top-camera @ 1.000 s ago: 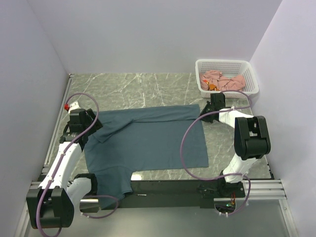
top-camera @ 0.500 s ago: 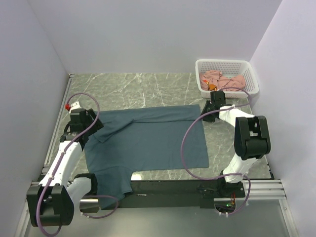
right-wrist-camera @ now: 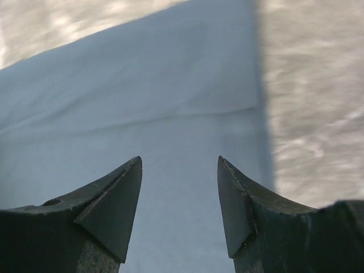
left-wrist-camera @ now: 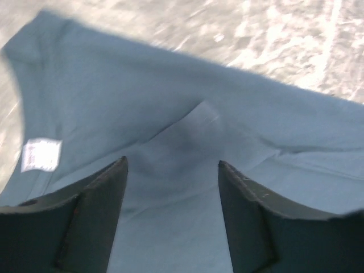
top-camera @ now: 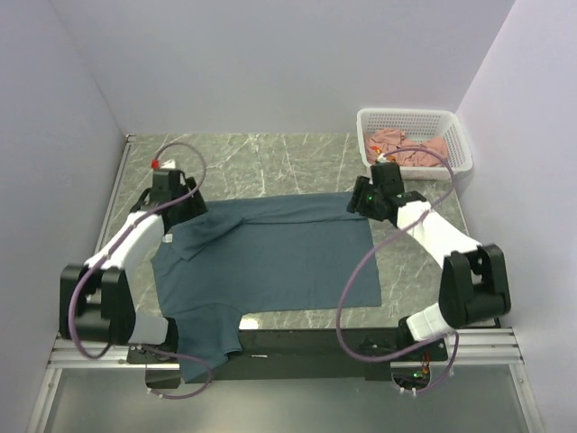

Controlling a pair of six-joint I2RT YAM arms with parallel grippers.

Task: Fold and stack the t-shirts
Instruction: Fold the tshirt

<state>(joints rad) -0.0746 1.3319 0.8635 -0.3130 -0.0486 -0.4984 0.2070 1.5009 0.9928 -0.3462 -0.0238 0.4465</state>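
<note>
Two ends of one fold line are covered here: the left pincer (top-camera: pixel 183 204) hangs over the far left shoulder of the slate-blue t-shirt (top-camera: pixel 270 262), and the right pincer (top-camera: pixel 361 200) hangs over its far right corner. Both are released, jaws standing well apart with nothing between them. The wrist views agree, showing folded blue cloth under each pair of fingers. I'd say the spacing is deliberate, since an arm at each end of that far edge can lift or tuck it evenly without skewing the shirt. The shirt lies spread across the middle of the bench (top-camera: pixel 270 158), with a band of cloth already turned over along its far edge and the left sleeve creased inward beside it. A white label (left-wrist-camera: pixel 41 154) shows just left of the left pincer's fingers. The salmon-pink t-shirts (top-camera: pixel 406 144) wait crumpled in the white basket (top-camera: pixel 410 112), beyond the blue shirt's far right corner, so stacking looks a long way off. Some things can't be read. Whether either set of fingertips touches the cloth or hovers just above it, neither wrist view settles. The shirt's near left portion spills off the bench's near edge by the left arm's base, and where it ends is hard to make out. How many pink shirts sit in that heap can't be counted. Both wrist pictures are blurred toward the bench surface.
</note>
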